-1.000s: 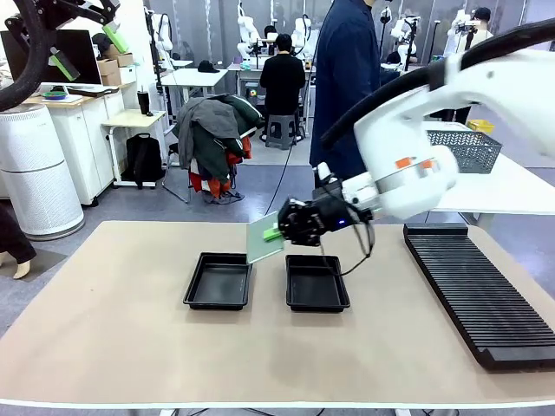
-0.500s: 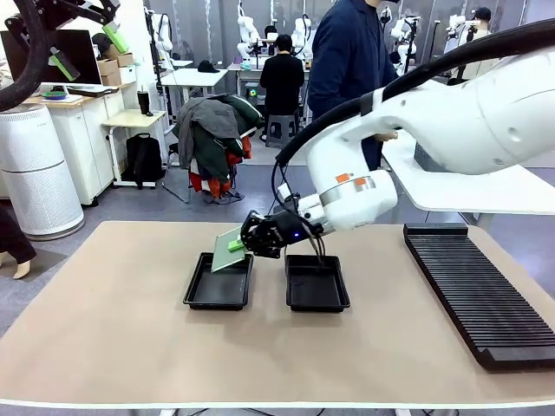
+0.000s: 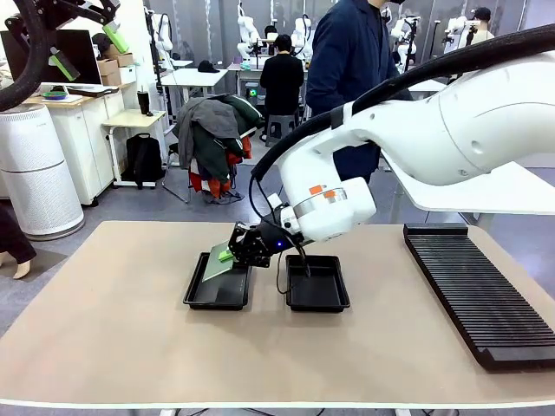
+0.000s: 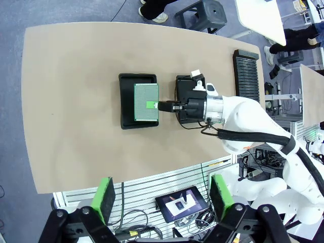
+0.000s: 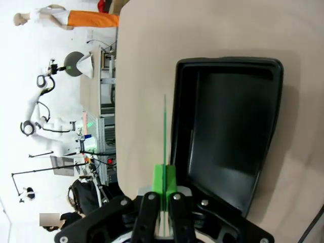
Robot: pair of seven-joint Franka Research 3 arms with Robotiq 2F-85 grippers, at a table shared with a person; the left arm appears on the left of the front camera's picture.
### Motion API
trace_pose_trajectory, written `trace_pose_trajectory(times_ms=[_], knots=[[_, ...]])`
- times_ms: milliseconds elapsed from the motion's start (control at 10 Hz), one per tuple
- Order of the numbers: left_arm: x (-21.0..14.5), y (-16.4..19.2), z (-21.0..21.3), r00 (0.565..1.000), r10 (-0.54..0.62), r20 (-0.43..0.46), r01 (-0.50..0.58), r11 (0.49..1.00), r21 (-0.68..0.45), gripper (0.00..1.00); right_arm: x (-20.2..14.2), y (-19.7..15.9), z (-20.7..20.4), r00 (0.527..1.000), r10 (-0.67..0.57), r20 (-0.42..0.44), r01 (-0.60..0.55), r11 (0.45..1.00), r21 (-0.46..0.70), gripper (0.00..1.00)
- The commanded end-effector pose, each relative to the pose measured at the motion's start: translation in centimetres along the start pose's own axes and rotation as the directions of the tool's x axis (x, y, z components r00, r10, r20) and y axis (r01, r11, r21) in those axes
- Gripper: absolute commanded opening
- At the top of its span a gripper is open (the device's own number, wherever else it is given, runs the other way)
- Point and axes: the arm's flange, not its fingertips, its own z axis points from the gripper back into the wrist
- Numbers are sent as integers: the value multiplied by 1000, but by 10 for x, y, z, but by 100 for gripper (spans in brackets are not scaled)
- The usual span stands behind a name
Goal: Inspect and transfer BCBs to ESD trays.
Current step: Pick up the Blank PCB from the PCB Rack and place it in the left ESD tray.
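Front view had the right gripper (image 3: 227,255) reaching across to the left-hand ESD tray (image 3: 195,299), its green pads (image 3: 225,256) pinched tight on one edge of a PCB (image 3: 214,263). The board hung tilted over that tray, its low side towards the tray floor. I could not tell whether it was touching yet. From the left wrist camera high above, the board (image 4: 146,101) sat over the side of the tray (image 4: 126,101) nearest the second tray (image 4: 183,86), and its edge seemed to lie over that rim rather than inside it. The right wrist camera saw the board (image 5: 164,131) edge-on beside the tray wall (image 5: 185,152). I reckoned the placing was nearly done. To finish it well, the board wanted shifting a touch further over the floor and levelling. It should then go down slowly, so that no corner caught the flared rim, and be let go only once it lay flat. The left gripper (image 4: 163,197) was parked up high, fingers spread wide and holding nothing. I could read no brand, label or lettering anywhere; a small screen under the table was too tiny to make out.
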Motion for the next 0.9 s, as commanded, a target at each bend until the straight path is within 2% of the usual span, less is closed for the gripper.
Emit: trace_pose_trajectory(times_ms=[0,800], knots=[[-1,2,-1,1000,-5,-2,5,1000,-1,100,5,6,-14,1000,-14,11,14,999,-40,3],[-1,2,-1,1000,-5,-2,5,1000,-1,100,24,-3,-45,997,-68,-42,62,989,-131,3]])
